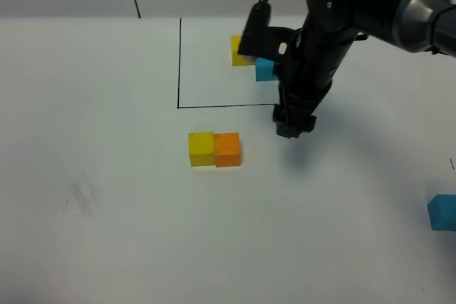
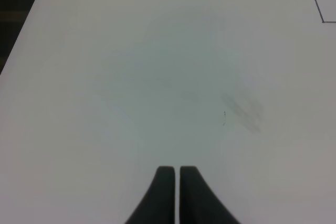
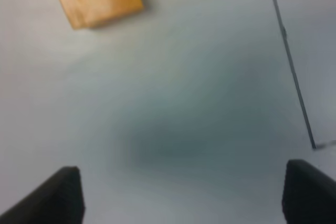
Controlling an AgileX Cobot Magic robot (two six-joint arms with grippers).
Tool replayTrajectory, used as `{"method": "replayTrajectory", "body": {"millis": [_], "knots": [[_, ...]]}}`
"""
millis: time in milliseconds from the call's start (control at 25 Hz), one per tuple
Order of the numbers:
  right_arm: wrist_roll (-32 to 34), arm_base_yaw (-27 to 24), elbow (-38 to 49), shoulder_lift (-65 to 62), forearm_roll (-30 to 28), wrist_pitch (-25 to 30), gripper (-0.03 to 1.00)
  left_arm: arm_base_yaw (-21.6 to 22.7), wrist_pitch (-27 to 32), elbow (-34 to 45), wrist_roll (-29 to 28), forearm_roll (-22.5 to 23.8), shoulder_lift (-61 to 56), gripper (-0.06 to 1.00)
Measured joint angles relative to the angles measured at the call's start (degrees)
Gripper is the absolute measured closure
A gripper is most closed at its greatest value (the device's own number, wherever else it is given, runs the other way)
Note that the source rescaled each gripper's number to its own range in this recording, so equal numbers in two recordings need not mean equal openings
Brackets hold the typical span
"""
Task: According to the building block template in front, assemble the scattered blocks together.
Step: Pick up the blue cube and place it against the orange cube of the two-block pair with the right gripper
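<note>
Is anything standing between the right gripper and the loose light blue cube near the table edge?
Nothing visible does. Only bare table lies between the open right gripper and the light blue cube, and between that cube and the orange cube.

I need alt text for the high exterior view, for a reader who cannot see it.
The right gripper points down at a white table, just right of a yellow cube and an orange cube that touch. A light blue cube lies apart at the view's right edge; the arm partly hides the black-framed template behind.
</note>
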Motion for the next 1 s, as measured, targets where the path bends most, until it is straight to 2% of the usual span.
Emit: {"method": "replayTrajectory", "body": {"millis": [160, 400, 720, 1000], "knots": [[3.1, -3.1, 0.0, -3.9, -3.3, 4.3, 0.25, 0.0, 0.0, 0.0, 0.0, 0.0, 0.0, 0.94], [5.0, -8.1, 1.6, -8.5, -4.2, 9.4, 0.34, 0.0, 0.0, 0.0, 0.0, 0.0, 0.0, 0.94], [8.0, -15.8, 16.1, -19.5, -4.2, 6.3, 0.37, 0.0, 0.0, 0.0, 0.0, 0.0, 0.0, 0.94], [15.9, -22.6, 31.3, -31.5, -4.4, 1.3, 0.37, 0.0, 0.0, 0.0, 0.0, 0.0, 0.0, 0.94]]}}
